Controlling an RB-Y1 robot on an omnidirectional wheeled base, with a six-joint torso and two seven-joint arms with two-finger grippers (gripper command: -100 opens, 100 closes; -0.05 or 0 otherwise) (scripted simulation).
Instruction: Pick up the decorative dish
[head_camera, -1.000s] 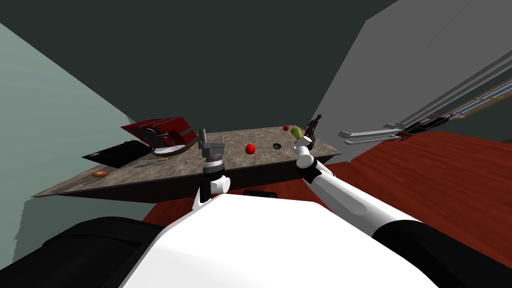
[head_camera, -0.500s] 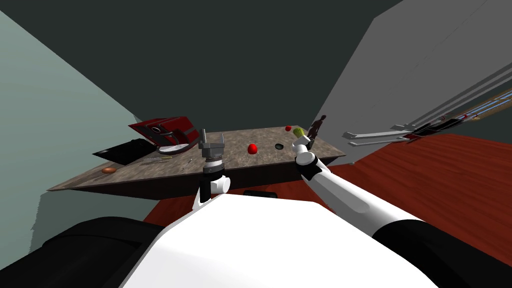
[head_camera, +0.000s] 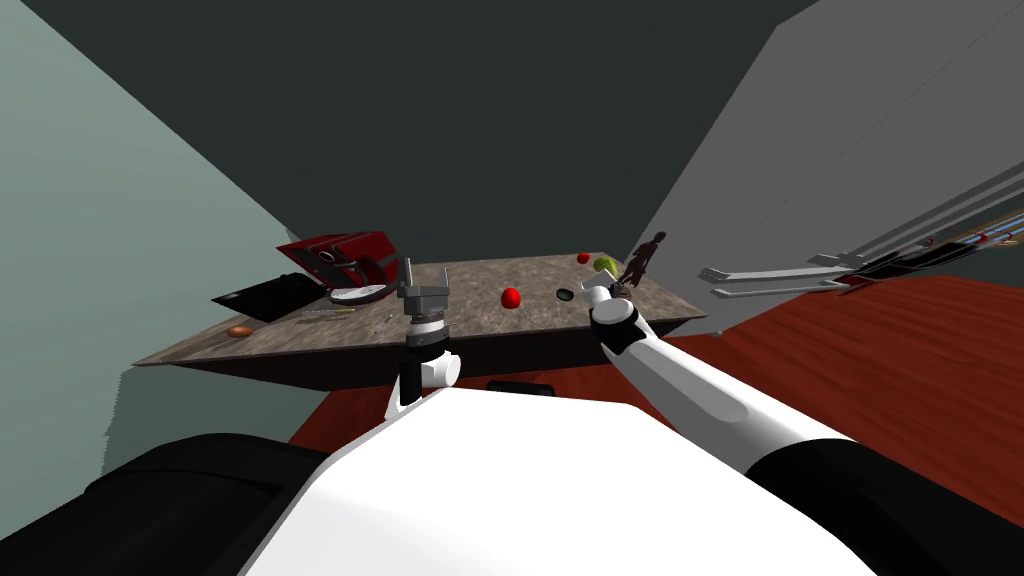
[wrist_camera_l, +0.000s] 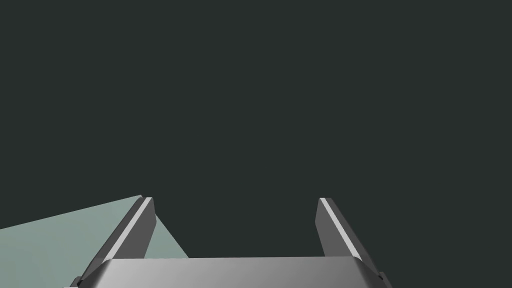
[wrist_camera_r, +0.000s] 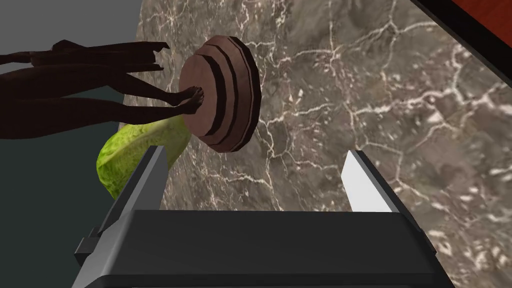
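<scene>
Hovers beside the dark dish (head_camera: 565, 294) on the right part of the table (head_camera: 470, 305).
Head view: finds the dish just beside the right tool (head_camera: 600, 290), with the left tool (head_camera: 424, 285) over the near edge. Left wrist view: shows blades spread, empty. Right wrist view: shows blades spread, aimed at the base (wrist_camera_r: 220, 100) of a statuette (wrist_camera_r: 75, 100) and a green lump (wrist_camera_r: 132, 150), not the dish; risks toppling the statuette if pushed on.

White right arm (head_camera: 690, 385), dark joints — right claw (wrist_camera_r: 255, 152): grey blade fingers (wrist_camera_r: 362, 182), dark box.
</scene>
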